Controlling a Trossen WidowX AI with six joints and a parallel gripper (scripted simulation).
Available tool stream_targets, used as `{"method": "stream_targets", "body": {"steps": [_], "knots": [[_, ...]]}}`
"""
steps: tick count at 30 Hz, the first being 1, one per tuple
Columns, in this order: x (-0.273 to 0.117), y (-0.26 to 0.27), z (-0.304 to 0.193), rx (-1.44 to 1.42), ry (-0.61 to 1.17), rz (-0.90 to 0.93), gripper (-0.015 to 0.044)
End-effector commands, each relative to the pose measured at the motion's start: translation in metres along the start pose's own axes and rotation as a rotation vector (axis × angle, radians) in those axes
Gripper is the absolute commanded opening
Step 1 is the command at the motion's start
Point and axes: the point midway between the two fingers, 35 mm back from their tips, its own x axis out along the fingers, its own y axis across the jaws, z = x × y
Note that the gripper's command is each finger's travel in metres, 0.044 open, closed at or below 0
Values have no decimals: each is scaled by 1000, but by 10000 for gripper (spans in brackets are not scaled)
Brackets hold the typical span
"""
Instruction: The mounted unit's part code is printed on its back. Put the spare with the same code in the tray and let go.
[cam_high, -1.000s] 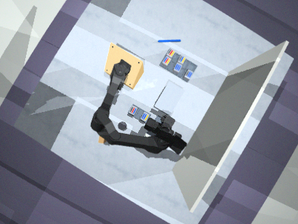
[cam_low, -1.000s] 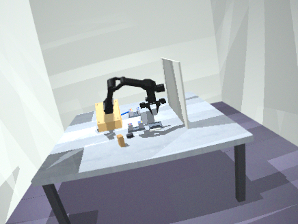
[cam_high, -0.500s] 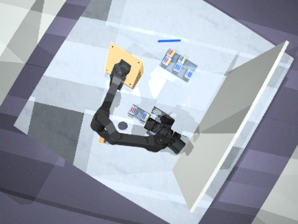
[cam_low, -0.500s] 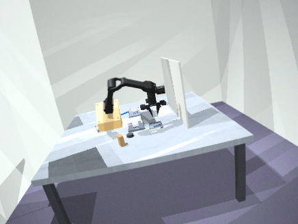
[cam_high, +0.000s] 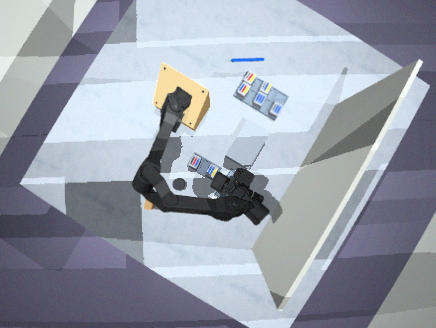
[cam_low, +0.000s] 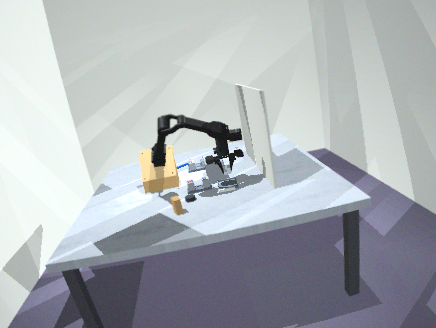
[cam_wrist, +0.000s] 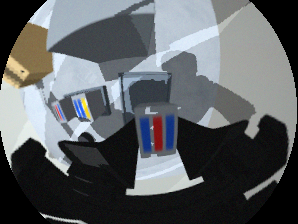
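pale marbled surface (cam_high: 310, 40) carries the grey tray (cam_high: 244, 149) directly below the end effector (cam_wrist: 156, 163), which grips a spare (cam_wrist: 157, 131) striped blue-red-blue, upright between its fingers, above two remaining spares.

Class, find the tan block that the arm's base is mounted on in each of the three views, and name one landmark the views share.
Top: tan block upper left of centre, under the arm's base.
Exterior: left of centre on the table, arm rising from it.
Wrist: only a tan corner at the left edge.
Shared landmark: the spare with blue-yellow stripes, beside the block; too small to confirm in the exterior view.
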Motion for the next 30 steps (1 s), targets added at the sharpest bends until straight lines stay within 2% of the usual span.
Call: {"method": "stream_targets", "body": {"steps": [1, 30], "knots": [[6, 2, 2, -7, -4, 5, 0], [33, 7, 0, -8, 6, 6, 0]]}}
